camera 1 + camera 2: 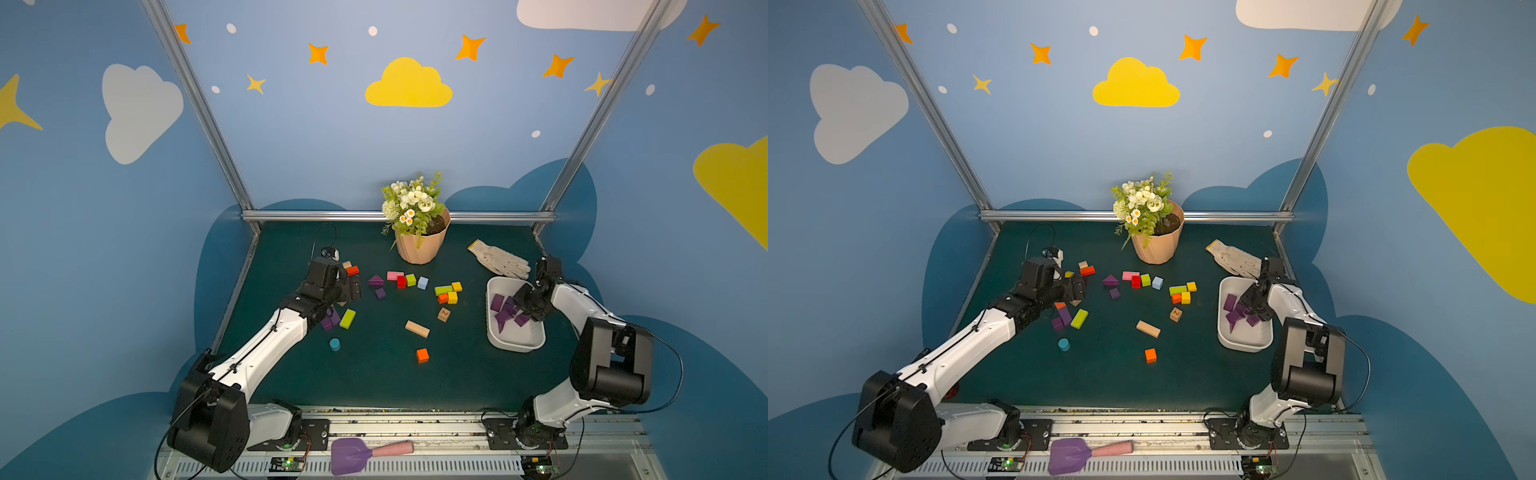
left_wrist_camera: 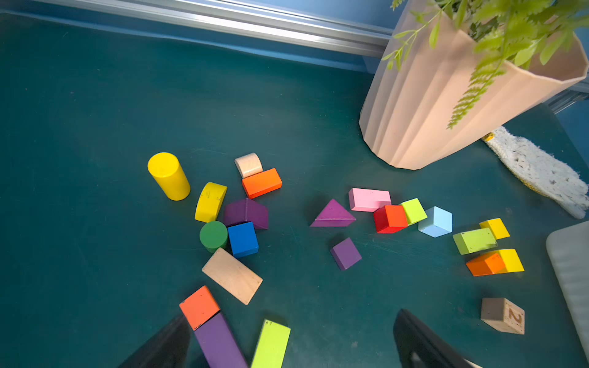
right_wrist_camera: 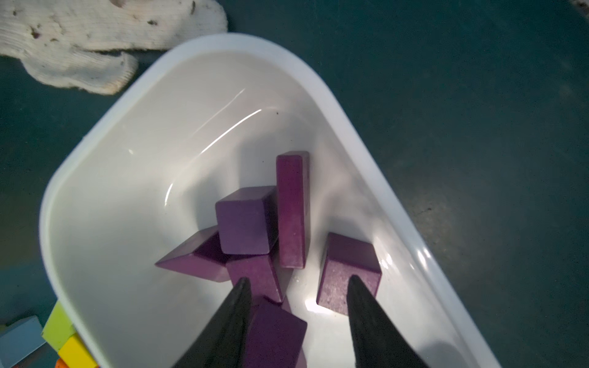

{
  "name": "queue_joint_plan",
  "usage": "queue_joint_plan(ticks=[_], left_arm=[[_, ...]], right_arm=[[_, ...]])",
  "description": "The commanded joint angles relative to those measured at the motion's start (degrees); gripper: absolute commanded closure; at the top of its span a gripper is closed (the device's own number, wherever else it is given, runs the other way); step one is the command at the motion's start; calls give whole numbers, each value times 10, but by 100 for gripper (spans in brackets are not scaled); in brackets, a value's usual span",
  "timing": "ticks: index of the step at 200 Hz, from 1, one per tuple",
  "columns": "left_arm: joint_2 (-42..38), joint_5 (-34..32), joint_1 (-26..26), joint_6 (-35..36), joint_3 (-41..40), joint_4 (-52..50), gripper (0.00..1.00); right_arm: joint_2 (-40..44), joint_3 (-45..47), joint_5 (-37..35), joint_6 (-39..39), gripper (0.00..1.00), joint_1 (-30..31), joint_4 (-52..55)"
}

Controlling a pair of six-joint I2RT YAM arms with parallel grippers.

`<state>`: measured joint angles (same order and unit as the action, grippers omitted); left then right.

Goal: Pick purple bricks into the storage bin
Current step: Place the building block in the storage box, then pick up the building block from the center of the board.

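Where purple bricks (image 3: 245, 220) lie heaped, matte, storage bin (image 3: 127, 178) glossy white

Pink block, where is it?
In a top view the pink block lies on the green table just in front of the flowerpot, between the purple triangle brick on its left and the red block on its right.

Left wrist view chops off the long purple brick (image 2: 220, 344) at the frame edge, and the storage bin (image 2: 570, 270) is only a blurry corner. In a top view the right gripper (image 1: 519, 309) covers maybe a couple of the purple bricks (image 1: 497, 302).
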<state>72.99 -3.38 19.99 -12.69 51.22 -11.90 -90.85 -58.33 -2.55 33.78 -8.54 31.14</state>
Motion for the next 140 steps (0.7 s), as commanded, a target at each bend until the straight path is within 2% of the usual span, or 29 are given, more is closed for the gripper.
queue_joint_plan(ticks=[1,27,72,101,140], left_arm=[[5,-1,-3,-2,16,-5,0],[8,-1,-3,-2,18,-7,0],[18,-4,-3,-1,19,-7,0],[28,0,-3,0,28,-18,0],[39,-12,-3,5,37,-31,0]], right_arm=[[1,-18,-7,-9,48,-1,22],[22,-24,-12,-23,47,5,26],[56,-35,-50,-35,46,53,35],[81,-33,-72,-44,46,102,28],[107,-15,-65,-76,45,185,-13]])
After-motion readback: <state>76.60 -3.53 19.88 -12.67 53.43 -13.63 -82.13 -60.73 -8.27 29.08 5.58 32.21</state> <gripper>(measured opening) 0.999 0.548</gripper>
